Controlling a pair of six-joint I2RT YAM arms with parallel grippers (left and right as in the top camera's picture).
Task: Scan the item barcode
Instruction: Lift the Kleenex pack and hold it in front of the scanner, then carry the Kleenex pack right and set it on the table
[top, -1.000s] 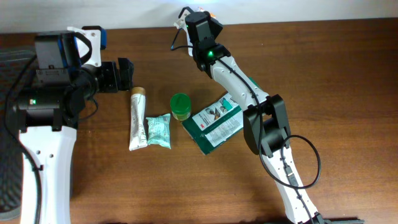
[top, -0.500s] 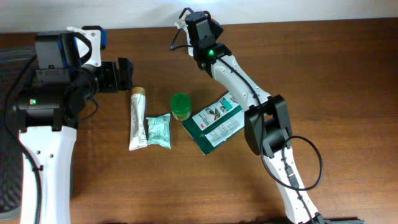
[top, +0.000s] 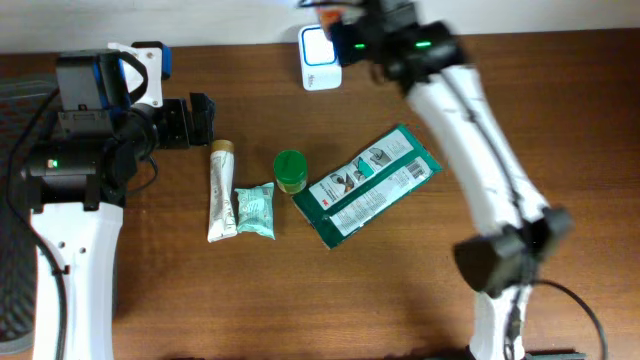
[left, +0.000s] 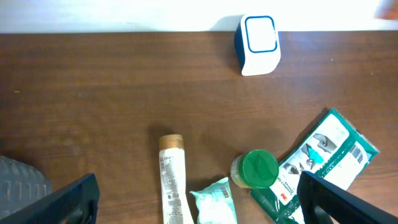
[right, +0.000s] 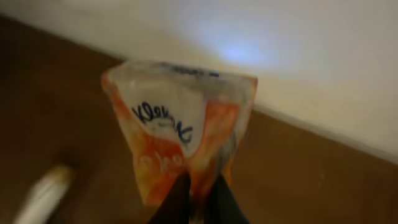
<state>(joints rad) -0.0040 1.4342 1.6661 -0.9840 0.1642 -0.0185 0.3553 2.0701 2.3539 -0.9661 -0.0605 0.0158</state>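
The packet (right: 180, 137) is a small crinkly pouch, clear film w/ orange panels along the sides and bottom and dark blue lettering across the top half. The text is too blurred to read for sure, maybe a tissue brand. It hangs tilted, pinched at its lower edge by the right fingers (right: 174, 205), which are clenched tight on it. It's held up off the tabletop (top: 580, 120) near the far edge, w/ the pale wall behind it. No barcode shows on the side facing the wrist cam.

In the overhead view the right arm (top: 470, 120) reaches to the far edge and is motion-blurred there, so the packet can't be made out. The scanner (top: 318, 45), a white box w/ a blue-rimmed face, sits just beside the arm's end.

Nearer mid-table, L to R: a white tube (top: 220, 190) w/ gold cap, a teal sachet (top: 255, 210) touching it, a green-lidded jar (top: 290, 170), and a green flat pack (top: 370, 185) lying at an angle.

The left fingers (top: 200, 118) are spread wide and released, holding nothing, just behind the tube's cap end.
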